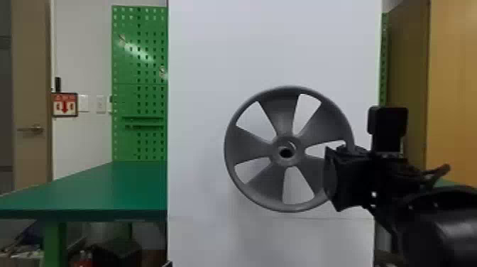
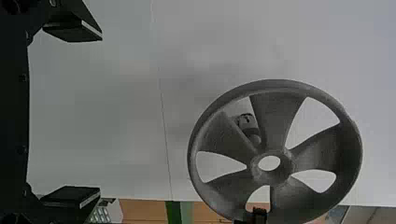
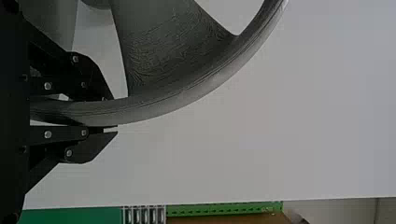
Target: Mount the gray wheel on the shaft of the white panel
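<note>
Gray wheel (image 1: 250, 145) held upright before the white panel (image 1: 198, 106).
The right gripper (image 1: 332, 179) pinches its rim; the left gripper (image 2: 101, 112) has its fingers spread. The shaft (image 2: 248, 127) (I just glimpse it) shows between two blades.

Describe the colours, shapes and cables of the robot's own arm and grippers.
The right arm is black, with a glossy rounded housing, an upright block and a cable. The left gripper is black, its flat pads pale-edged. The right gripper has black, linked fingers dotted with silvery pins.
</note>
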